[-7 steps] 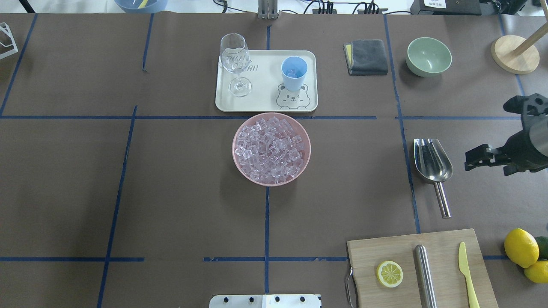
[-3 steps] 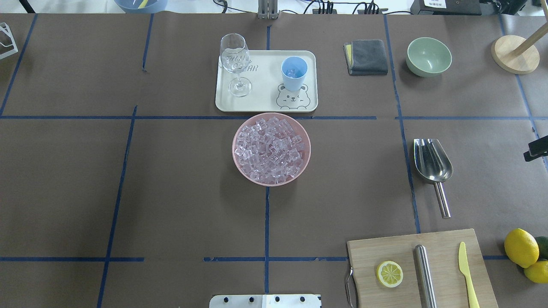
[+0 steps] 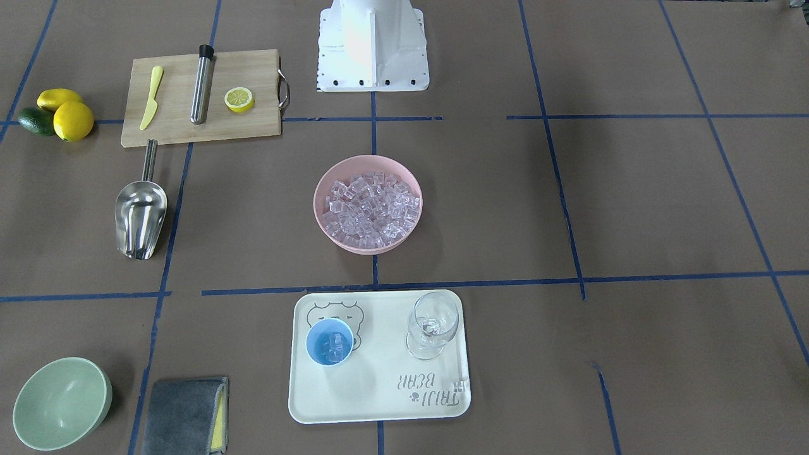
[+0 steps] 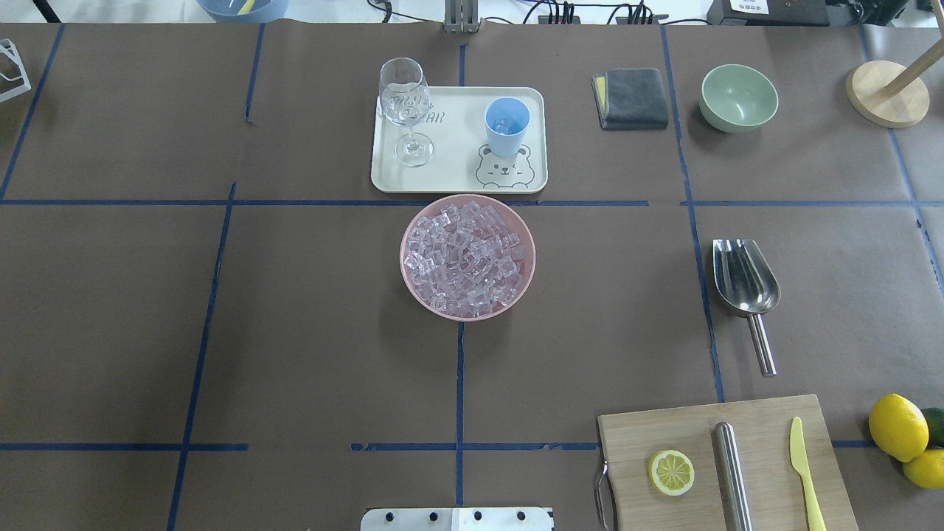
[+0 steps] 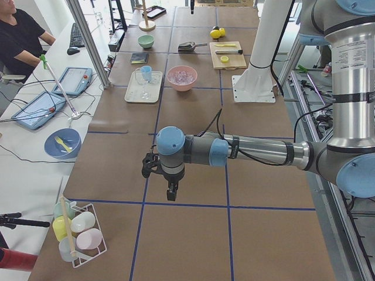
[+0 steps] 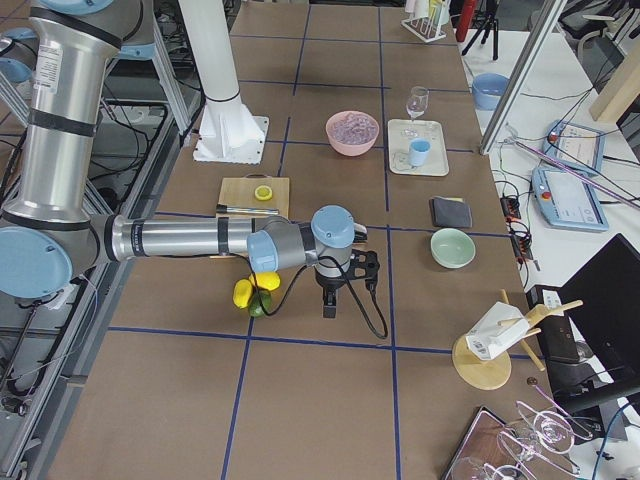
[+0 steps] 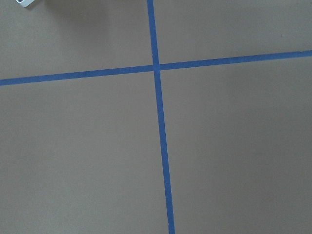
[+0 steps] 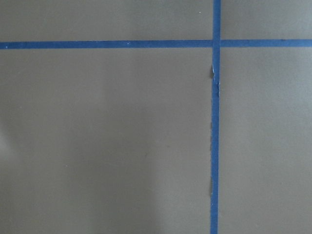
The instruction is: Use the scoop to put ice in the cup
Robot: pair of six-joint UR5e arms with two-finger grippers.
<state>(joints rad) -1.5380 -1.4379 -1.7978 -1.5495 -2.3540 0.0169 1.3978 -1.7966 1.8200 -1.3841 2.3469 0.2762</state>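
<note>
Two arms: both hang over the far ends of the table (image 4: 295, 332), well apart from everything in the task. Neither shows in the overhead or front view.
left gripper (image 5: 171, 192): points straight down over a blue tape (image 7: 158, 122) cross and holds nothing. Seen only from the side, so I cannot tell if the jaws are apart or together.
right gripper (image 6: 332, 298): same pose, near the lemons (image 6: 250, 292), nothing in it. Jaw state cannot be told either.
scoop (image 4: 745, 279): lies flat on the table on the robot's right, trough up, handle toward the robot's base, just beyond the cutting board (image 4: 767, 431). Judged: laid so the right arm can take the handle from above.
cup (image 4: 507, 140): upright with its mouth open on the tray (image 4: 457, 168), which it shares with the wine glass (image 4: 404, 103).
ice (image 4: 467, 256): most of it is heaped in the pink bowl (image 4: 403, 258) at table centre, and a few cubes already sit in the cup.
layout: the tray is just beyond the bowl — judged a short carry from bowl to cup, with the tray catching strays.
step: judged finished or between loads. No gripper touches the scoop, and the cup is partly filled.
next, if more is wanted: the right arm goes to the scoop handle — it needs a firm pinch on a thin rod.
risk: the handle may twist in the jaws, and slick cubes may bounce off the cup rim.
</note>
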